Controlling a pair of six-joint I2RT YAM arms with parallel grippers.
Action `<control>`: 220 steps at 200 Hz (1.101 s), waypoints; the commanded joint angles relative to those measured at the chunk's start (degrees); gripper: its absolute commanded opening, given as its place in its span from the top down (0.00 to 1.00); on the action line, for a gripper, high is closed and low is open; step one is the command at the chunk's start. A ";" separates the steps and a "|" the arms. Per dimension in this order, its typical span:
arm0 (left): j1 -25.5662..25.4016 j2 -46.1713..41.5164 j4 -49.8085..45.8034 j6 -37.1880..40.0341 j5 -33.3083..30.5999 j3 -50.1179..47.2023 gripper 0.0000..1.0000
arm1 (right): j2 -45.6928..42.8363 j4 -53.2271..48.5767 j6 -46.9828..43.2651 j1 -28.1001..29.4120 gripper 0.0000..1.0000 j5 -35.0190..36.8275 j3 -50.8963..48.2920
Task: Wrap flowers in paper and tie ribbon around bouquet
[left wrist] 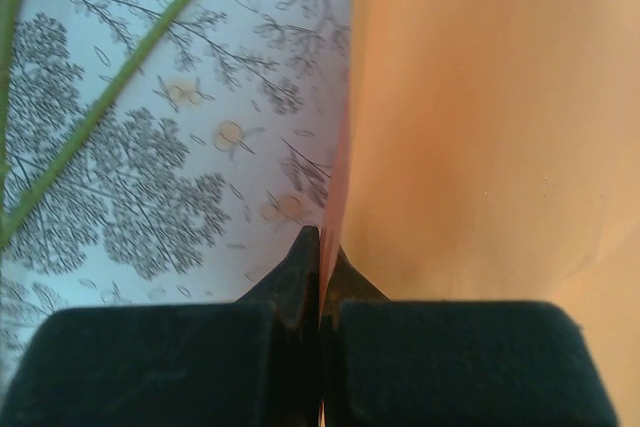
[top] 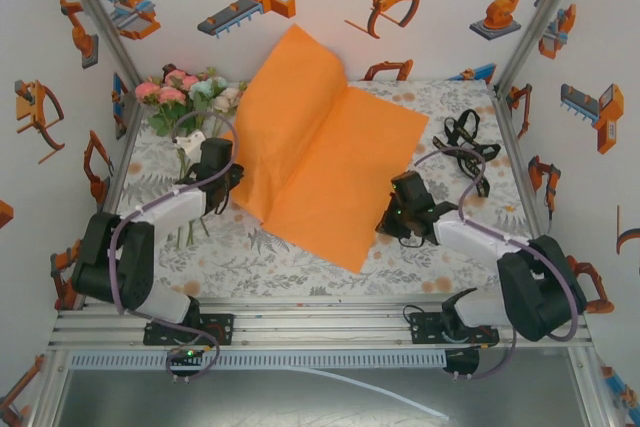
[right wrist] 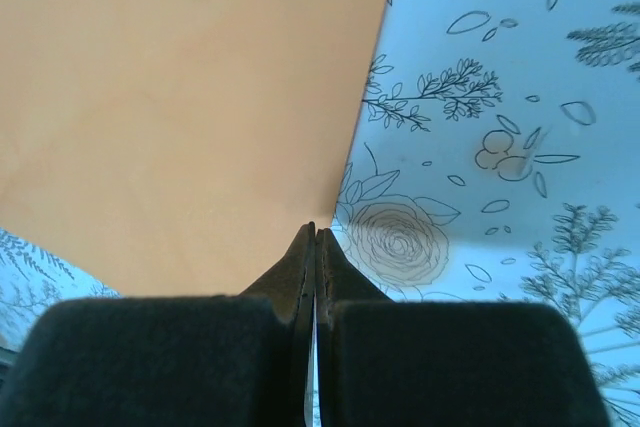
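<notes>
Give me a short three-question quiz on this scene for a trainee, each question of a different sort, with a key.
1. True or false: the ribbon lies on the paper.
2. On which side of the paper are the flowers? A) left B) right C) on top of it
3. Fill in: the left end effector and the right end effector are both ___ on the paper's edges.
Key: 1 false, it lies apart, right of the sheet; 2 A; 3 shut.
</notes>
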 commanded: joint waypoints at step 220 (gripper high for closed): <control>6.54 -1.61 -5.09 15.89 6.08 7.53 0.57 | -5.00 -7.88 -4.47 0.42 1.00 11.84 3.62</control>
